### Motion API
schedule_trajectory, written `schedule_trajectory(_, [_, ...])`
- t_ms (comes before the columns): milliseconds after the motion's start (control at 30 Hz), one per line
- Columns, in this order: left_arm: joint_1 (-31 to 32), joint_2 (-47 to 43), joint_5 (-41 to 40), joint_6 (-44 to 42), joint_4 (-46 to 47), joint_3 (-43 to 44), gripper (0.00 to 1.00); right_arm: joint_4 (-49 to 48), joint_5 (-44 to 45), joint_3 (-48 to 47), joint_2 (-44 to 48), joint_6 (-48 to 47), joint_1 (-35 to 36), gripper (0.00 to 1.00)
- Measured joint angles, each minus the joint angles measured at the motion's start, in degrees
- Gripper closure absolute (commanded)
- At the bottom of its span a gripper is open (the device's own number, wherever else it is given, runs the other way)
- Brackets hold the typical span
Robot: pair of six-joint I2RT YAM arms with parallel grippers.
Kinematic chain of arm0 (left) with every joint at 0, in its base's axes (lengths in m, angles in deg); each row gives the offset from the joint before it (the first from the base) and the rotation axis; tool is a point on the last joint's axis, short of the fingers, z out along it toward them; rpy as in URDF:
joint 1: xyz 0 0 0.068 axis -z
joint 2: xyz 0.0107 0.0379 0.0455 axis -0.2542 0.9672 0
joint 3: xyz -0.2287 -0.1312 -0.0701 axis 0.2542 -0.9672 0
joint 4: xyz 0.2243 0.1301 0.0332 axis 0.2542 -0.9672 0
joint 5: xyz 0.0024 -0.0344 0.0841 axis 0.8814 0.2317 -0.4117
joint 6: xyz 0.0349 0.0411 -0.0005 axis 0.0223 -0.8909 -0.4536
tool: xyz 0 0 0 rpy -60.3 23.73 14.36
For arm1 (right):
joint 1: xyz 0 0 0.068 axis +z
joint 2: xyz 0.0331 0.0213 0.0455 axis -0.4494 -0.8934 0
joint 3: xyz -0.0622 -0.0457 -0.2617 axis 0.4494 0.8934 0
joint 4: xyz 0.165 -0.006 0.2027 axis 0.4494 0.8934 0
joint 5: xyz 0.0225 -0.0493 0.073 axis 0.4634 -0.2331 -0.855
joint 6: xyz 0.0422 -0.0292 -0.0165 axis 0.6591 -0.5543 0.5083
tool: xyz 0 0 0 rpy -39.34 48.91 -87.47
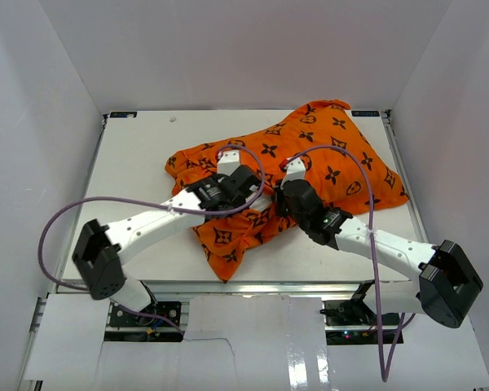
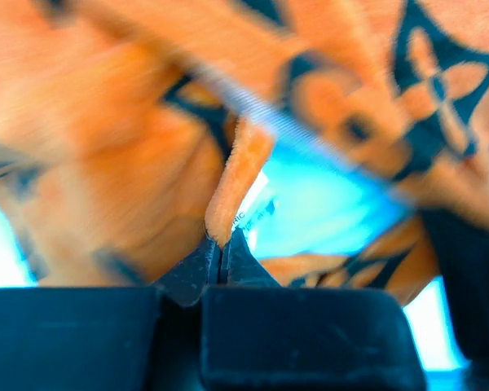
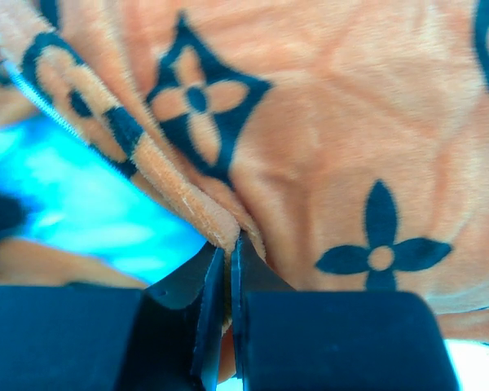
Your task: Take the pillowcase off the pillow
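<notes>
Item: pillowcase (image 1: 326, 159), orange with black flower motifs, lying on the white table (image 1: 138, 155). Long axis diagonal. The plump, filled end points away from both claws to the far right. The slack, crumpled end trails past them toward the near left, ending in a limp tail near the front edge. Pillow: wrapped inside the cover, bulking out the far-right end beyond the claws. Left claw (image 2: 221, 259): jaws pressed together with only a hairline between them, pinching a thin upright fold of the orange hem just above the tips. Right claw (image 3: 228, 257): jaws likewise nearly closed, clamped on a rolled hem edge that rises up and to the left from the tips. From overhead both claws meet near the middle of the cover, close beside each other, the left coming in from the near left and the right from the near right. Beside each pinched edge a pale bluish-white patch shows through a gap in the cloth; whether it is pillow or table cannot be told. A pale ribbed strip (image 2: 253, 110) runs along the edge above the left claw.
</notes>
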Motion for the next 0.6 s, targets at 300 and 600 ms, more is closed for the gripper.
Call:
schedule_trajectory(300, [0.04,-32.41,0.35,3.34,2.78,-22.97,1.0,-0.02,-4.81,0.0,-0.24,1.77,-4.52,0.92])
schedule_trajectory(600, [0.15,-38.97,1.03,4.98,5.01,-30.93,1.0,-0.46,-12.61,-0.02,-1.07,-0.35,-1.55,0.67])
